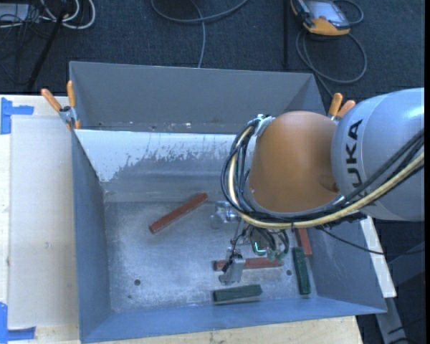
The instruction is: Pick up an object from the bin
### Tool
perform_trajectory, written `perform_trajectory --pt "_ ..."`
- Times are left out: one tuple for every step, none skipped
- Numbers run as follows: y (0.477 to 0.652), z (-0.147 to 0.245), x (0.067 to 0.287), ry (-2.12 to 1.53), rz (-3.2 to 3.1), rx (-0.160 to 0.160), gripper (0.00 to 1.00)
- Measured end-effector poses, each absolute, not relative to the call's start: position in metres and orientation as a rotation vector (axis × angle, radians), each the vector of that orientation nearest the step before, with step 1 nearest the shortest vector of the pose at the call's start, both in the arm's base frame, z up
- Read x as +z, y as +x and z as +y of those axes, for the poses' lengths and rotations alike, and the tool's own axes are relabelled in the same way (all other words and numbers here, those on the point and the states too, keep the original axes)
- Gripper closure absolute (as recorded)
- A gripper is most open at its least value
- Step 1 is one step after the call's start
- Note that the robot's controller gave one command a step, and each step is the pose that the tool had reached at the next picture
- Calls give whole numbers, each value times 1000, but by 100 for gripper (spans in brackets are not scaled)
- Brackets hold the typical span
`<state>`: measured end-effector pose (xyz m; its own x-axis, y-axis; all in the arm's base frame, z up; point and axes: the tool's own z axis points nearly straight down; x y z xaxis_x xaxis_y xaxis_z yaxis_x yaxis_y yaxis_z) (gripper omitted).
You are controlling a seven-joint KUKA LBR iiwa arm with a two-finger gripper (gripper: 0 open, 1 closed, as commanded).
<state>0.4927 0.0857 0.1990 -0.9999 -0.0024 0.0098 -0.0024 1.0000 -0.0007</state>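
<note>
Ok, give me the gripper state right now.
Gripper: cannot be told whether open or closed. It sits over the left end of a reddish-brown stick, just above a dark green block.

Single camera, above, looking down and slightly sideways onto grey metal bin (186, 99); whole bin framed; silver-grey robot arm (387, 156) enters from right

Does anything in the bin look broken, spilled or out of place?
Nothing stands out. A brown stick, a red stick under the end effector, a green block and a green stick lie loose and look whole in the bin.
</note>
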Motion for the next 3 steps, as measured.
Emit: perform_trajectory --pt "517 17 170 -184 -3132 5 0" --pt "516 -2 67 -122 -3131 0 0" --pt "518 -2 70 -126 -3139 -1 100"
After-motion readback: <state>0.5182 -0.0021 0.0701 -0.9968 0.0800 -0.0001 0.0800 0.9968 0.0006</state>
